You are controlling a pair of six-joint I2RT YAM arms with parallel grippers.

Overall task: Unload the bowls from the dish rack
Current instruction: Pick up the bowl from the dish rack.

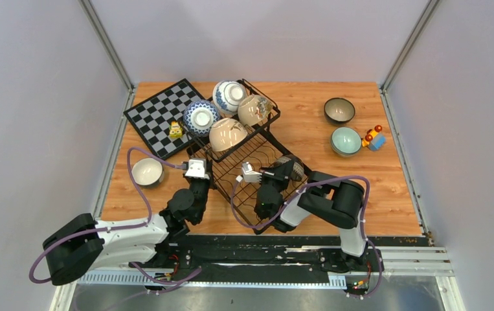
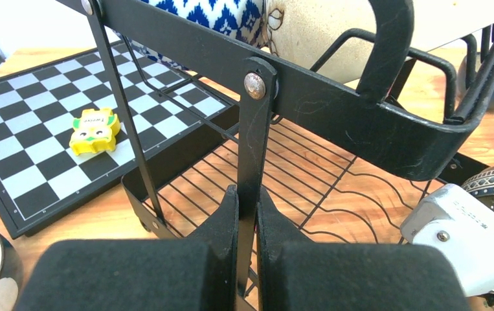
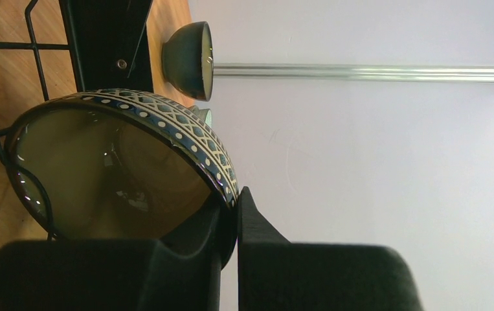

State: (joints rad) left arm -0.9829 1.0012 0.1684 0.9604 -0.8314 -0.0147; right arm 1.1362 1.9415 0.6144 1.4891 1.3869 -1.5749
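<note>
Right claw (image 3: 230, 207) is clenched on a dark-glazed, diamond-banded ceramic bowl (image 3: 114, 165), seemingly tipped on edge; left claw (image 2: 247, 194) is clamped on the black wire dish rack (image 2: 335, 110).

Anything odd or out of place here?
Yes: the left gripper is clamped on an upright post of the dish rack, not a bowl, perhaps steadying it while the right gripper pinches the rim of a patterned bowl.

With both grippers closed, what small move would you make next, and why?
Probably lift the right gripper slightly, drawing the dark patterned bowl clear of the lower tray wires: its rim is pinched, and the left gripper clamps the rack's post, steadying it.
</note>
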